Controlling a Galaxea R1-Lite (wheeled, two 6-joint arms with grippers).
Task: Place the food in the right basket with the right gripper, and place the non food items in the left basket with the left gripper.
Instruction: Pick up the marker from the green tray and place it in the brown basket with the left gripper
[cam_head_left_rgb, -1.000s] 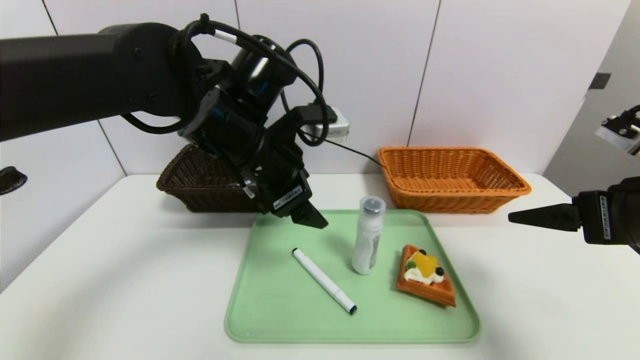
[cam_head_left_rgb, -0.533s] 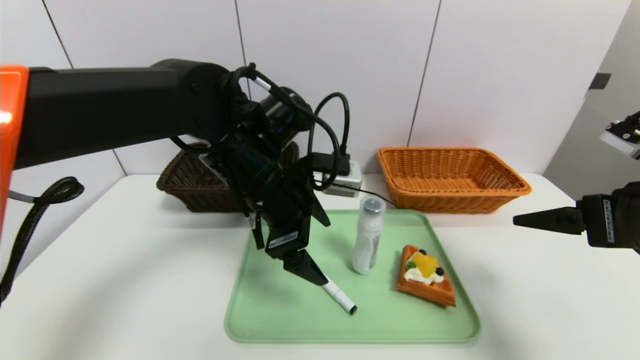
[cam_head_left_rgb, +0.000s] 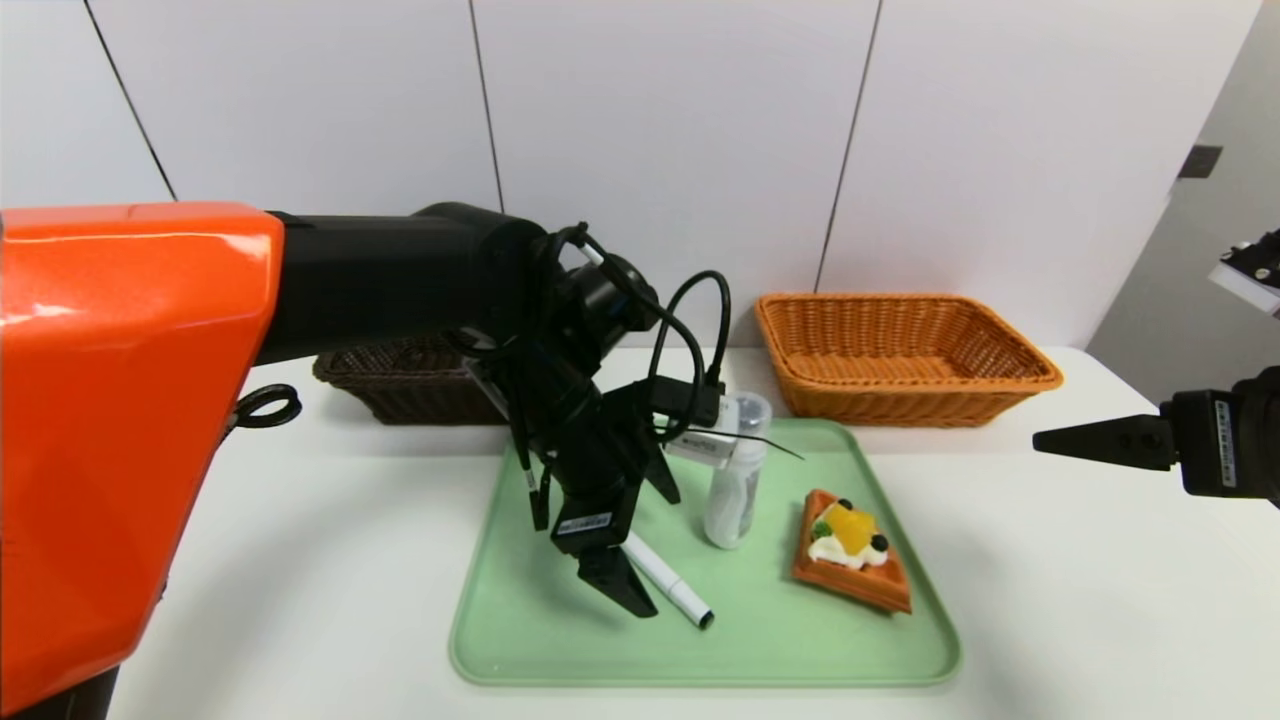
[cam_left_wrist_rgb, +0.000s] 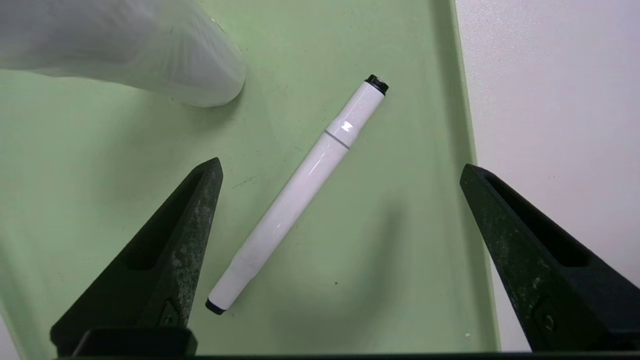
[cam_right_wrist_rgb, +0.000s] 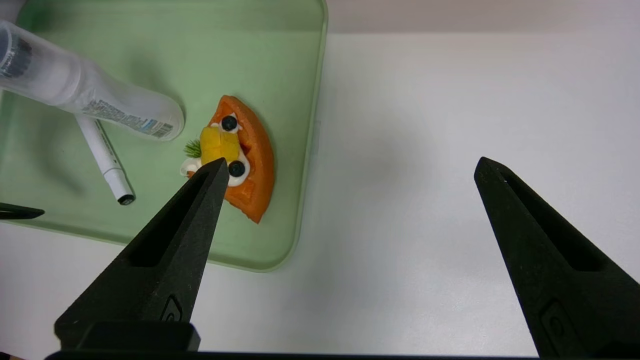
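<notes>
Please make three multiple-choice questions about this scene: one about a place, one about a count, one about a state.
1. Where does the pen lie?
A. brown basket
B. green tray
C. bare table

2. How many things are on the tray?
A. two
B. three
C. five

3. The left pincer is:
A. open over the pen
B. shut on the bottle
C. inside the orange basket

Answers:
1 B, the pen lies flat on the green tray.
2 B, pen, bottle and waffle.
3 A, the left pincer stands open over the pen.
</notes>
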